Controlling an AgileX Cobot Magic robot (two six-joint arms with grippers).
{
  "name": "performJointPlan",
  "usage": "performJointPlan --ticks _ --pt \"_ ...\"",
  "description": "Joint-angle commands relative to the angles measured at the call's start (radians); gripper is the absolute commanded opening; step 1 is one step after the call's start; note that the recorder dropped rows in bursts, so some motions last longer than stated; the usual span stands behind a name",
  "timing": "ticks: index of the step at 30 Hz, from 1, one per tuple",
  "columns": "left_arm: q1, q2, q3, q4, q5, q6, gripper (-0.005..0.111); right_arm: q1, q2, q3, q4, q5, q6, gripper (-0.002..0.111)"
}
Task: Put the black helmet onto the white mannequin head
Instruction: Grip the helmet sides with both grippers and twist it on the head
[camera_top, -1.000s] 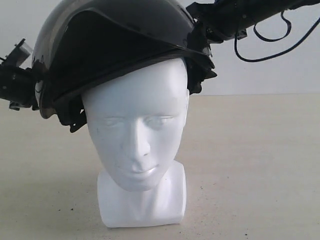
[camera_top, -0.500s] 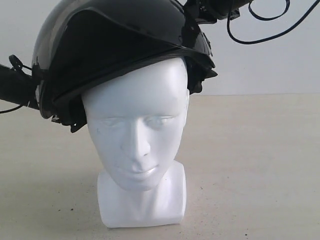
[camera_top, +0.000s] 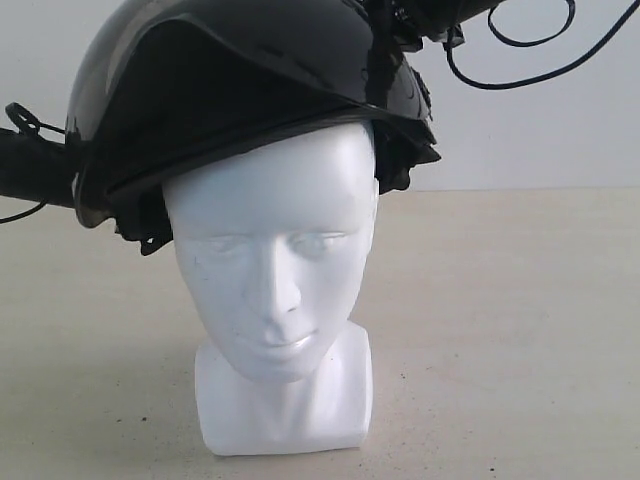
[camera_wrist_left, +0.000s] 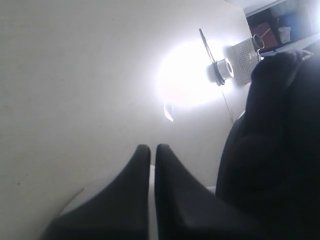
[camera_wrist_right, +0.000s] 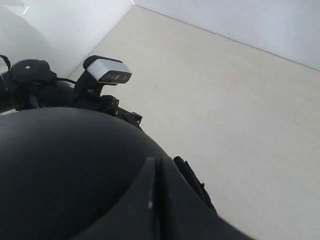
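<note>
the black helmet (camera_top: 240, 90) sits tilted on the white mannequin head (camera_top: 275, 260) at upper centre, a stiff, slick-looking shell likely best held at its rim, while the left end effector (camera_wrist_left: 152, 150) and right end effector (camera_wrist_right: 157, 162) both have fingers together.

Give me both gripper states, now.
Left gripper: jaws shut, nothing between them.
Right gripper: jaws shut over the helmet, nothing visibly clamped.

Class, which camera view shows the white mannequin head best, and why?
The exterior view: the white mannequin head shows face, neck and base beneath the black helmet. The right wrist view shows the helmet shell but no head; the left wrist view shows no clear part of the head.
</note>
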Motion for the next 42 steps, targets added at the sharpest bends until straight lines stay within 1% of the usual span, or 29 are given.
performJointPlan --ticks 1,7,13,21,24,34,42 --pt "-0.010 -0.008 -0.009 -0.063 0.057 0.020 0.004 0.000 -0.032 -0.003 0.031 0.050 -0.004 0.000" --pt "-0.010 -0.008 -0.009 -0.106 0.057 0.057 0.004 0.035 -0.068 -0.003 0.037 0.050 -0.006 0.000" --pt "-0.010 -0.016 -0.009 -0.109 0.057 0.060 0.004 0.069 -0.078 -0.003 0.035 0.050 -0.002 0.000" --pt "-0.010 -0.056 -0.009 -0.110 0.057 0.079 0.004 0.069 -0.103 -0.003 0.035 0.050 0.033 0.000" --pt "-0.010 -0.059 -0.009 -0.110 0.057 0.079 0.004 0.069 -0.132 0.008 0.000 0.050 0.040 0.000" --pt "-0.010 -0.059 -0.009 -0.109 0.057 0.079 0.004 0.071 -0.262 0.235 0.088 0.050 -0.053 0.000" --pt "-0.012 -0.072 -0.009 -0.098 0.057 0.079 0.004 0.092 -0.334 0.339 0.095 0.050 -0.089 0.000"
